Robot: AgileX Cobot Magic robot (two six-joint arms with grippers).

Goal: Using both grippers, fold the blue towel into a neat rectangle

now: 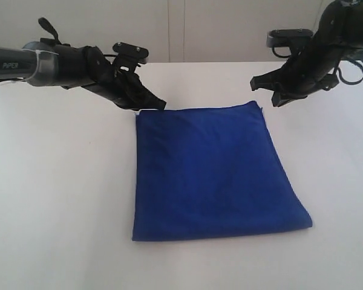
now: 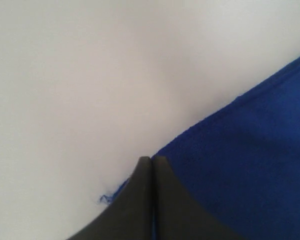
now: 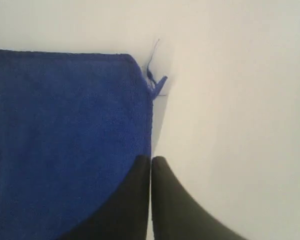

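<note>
The blue towel (image 1: 218,175) lies flat on the white table (image 1: 60,199) as a folded rectangle. My left gripper (image 1: 160,104) sits at its far left corner, fingers pressed together. In the left wrist view the shut tips (image 2: 152,159) rest right at the towel (image 2: 250,150) edge, a loose thread (image 2: 106,199) beside them; no cloth shows between them. My right gripper (image 1: 274,101) hovers by the far right corner. Its shut tips (image 3: 151,158) lie along the towel (image 3: 65,135) side edge, near a frayed corner thread (image 3: 152,75).
White table surface surrounds the towel on all sides. A pale wall or cabinet front (image 1: 181,30) stands behind the table's far edge. Both dark arms reach in from the back corners.
</note>
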